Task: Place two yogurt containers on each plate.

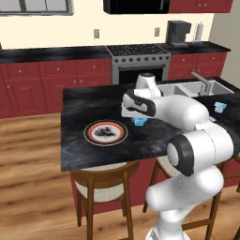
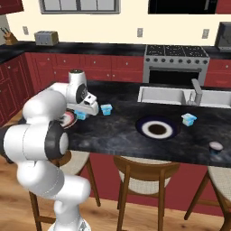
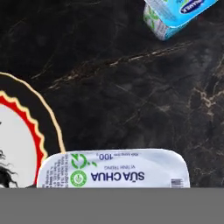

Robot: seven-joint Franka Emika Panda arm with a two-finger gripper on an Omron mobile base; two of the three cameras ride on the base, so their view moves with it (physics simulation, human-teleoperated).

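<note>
My gripper (image 1: pixel 138 119) (image 2: pixel 83 112) hangs low over the dark island counter, shut on a light-blue yogurt container (image 1: pixel 139 123) (image 2: pixel 80 116) just right of the white plate with red-orange and black rings (image 1: pixel 105 132) (image 2: pixel 67 120). In the hand view that container's white lid (image 3: pixel 113 170) lies at the bottom, with the plate's rim (image 3: pixel 41 135) to its left. A second yogurt container (image 2: pixel 107 109) (image 3: pixel 173 13) stands a little farther along the counter. A third (image 2: pixel 189 119) (image 1: pixel 220 107) stands near the sink, right of the dark navy plate (image 2: pixel 156 128).
A double sink (image 2: pixel 168 95) (image 1: pixel 187 87) with a faucet (image 2: pixel 195 91) is set into the island's far side. A small round object (image 2: pixel 215 146) sits near the front right edge. Wooden stools (image 1: pixel 105 187) (image 2: pixel 144 178) stand under the near edge. A stove (image 1: pixel 138 58) lines the back wall.
</note>
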